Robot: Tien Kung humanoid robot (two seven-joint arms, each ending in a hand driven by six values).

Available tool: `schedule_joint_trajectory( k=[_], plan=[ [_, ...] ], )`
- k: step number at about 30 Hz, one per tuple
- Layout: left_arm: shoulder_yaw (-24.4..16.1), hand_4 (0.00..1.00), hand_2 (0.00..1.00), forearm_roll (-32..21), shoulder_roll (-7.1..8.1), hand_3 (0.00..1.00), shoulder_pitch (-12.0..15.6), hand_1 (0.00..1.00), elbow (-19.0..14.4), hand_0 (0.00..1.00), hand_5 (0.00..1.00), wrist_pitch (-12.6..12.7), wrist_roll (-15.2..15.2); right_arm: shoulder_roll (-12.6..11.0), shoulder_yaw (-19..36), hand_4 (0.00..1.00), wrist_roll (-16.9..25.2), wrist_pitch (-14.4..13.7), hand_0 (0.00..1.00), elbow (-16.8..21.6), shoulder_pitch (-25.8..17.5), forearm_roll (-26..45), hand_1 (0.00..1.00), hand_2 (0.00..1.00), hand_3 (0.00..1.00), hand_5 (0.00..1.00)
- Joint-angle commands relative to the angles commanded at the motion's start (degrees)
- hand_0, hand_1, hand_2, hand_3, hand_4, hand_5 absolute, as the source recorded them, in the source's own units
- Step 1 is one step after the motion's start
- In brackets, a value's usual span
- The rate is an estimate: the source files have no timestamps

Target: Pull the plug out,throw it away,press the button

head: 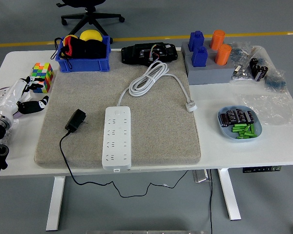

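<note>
The black plug adapter [75, 120] lies loose on the grey felt mat [156, 141], just left of the long white power strip [117, 138] and out of its sockets, with its thin black cord [68, 165] running down over the mat's front edge and off the near edge of the white desk [283, 141] to hang below. The strip lies lengthwise toward the front of the mat, its own white cable coiled [147, 78] behind it and ending in a white plug [191, 105] near the mat's right edge. The robot's left hand [22, 97], white with dark fingertips, sits at the desk's left side, off the mat and well apart from the adapter; its fingers are loosely spread and hold nothing, the nearest ones close to a multicoloured puzzle cube [42, 77]. The mat between the hand and the adapter is bare, and so is most of its right half. Along the far edge stand a blue plastic bin [83, 62] of black, red and yellow items, a black device [150, 52], and a grey block [210, 73] with blue and orange pegs. A pale blue dish [224, 127] of green and dark pieces rests at the right.
</note>
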Motion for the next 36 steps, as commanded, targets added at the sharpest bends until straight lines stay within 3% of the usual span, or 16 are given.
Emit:
schedule_joint_trajectory(
  k=[36],
  plan=[
    [-0.5, 0.611, 0.703, -1.0, -0.03, 0.784, 0.5, 0.763, -1.1, 0.784, 0.002, -0.2, -0.2, 0.5, 1.5, 0.779, 0.0, 0.0, 0.81, 0.0, -0.2, -0.3, 0.681, 0.664, 0.673, 0.67]
  ],
)
